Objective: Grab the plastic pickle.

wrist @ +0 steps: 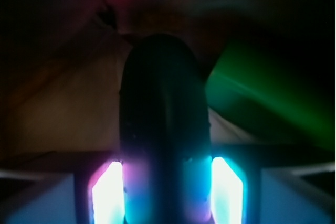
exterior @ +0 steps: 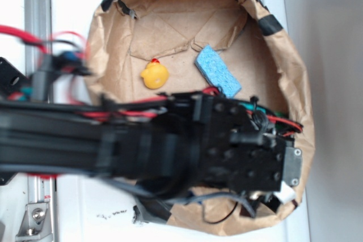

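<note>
Wrist view: dark teal-green glossy oblong plastic pickle stands between the two lit finger pads, which touch both its sides; the gripper is clamped on it. Bright green flat block at 2 o'clock, just beside. Exterior view: black arm covers the crumpled brown paper bowl's lower half; yellow rubber duck and blue sponge lie apart at 12 o'clock.

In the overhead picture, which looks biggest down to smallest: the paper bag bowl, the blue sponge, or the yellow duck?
1. The brown paper bag bowl, by far.
2. The blue sponge.
3. The yellow duck, a little smaller than the sponge.
</note>
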Robot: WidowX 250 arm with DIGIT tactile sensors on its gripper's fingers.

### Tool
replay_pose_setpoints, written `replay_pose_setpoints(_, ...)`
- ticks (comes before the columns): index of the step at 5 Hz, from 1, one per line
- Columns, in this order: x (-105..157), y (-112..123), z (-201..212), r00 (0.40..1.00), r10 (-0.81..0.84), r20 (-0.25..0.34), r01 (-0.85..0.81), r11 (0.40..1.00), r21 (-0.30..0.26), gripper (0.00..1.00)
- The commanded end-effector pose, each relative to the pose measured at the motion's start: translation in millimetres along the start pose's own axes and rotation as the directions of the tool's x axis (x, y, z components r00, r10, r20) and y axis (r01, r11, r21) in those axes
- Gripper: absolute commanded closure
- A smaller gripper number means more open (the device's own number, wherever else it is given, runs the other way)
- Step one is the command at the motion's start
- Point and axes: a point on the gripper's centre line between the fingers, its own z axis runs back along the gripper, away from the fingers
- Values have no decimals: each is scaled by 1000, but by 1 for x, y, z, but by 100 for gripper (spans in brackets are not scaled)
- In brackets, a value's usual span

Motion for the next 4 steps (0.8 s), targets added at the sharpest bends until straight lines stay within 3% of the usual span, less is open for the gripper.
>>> replay_pose_setpoints(1,-31,17,91,984,163,75,-167,984,54,100)
replay_pose_setpoints(2,-46,12,106,941,337,34,-338,941,31,100)
replay_pose_setpoints(3,-65,8,118,825,564,-2,-564,825,26,100)
replay_pose_setpoints(4,-65,7,117,769,639,-12,-639,769,25,100)
